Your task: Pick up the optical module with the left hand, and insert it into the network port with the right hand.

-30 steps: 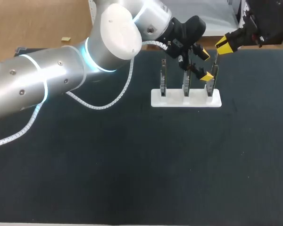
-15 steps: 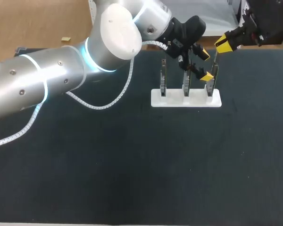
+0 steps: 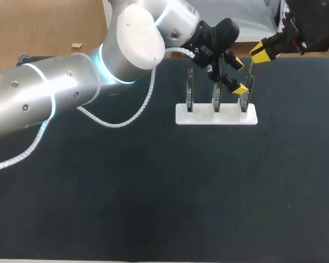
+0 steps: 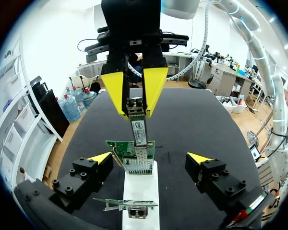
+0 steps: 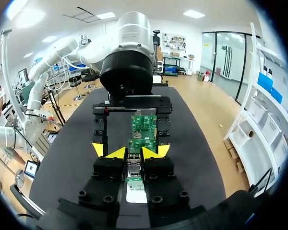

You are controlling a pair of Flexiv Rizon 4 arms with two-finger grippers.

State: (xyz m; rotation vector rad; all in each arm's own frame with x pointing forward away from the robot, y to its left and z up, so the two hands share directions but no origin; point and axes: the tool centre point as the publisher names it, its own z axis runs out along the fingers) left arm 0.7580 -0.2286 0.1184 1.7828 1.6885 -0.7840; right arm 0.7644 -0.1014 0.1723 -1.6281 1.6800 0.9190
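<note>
The right gripper (image 4: 136, 109) is closed narrowly on the optical module (image 4: 138, 128), its two yellow fingers pinching the module's upper end from both sides. The module hangs upright below the fingers, its lower end pointing at the network port (image 4: 137, 165), a metal cage on a green circuit board (image 4: 116, 147). It seems to reach the cage's mouth, though whether it has entered is hard to tell. The left gripper (image 3: 238, 75) is spread wide and holds nothing, with one finger on each side of that board, apart from it. Three boards stand upright in a white stand (image 3: 181, 116), at about one o'clock from the middle of the table (image 3: 153, 192). The right gripper sits at about one o'clock from the stand.
</note>
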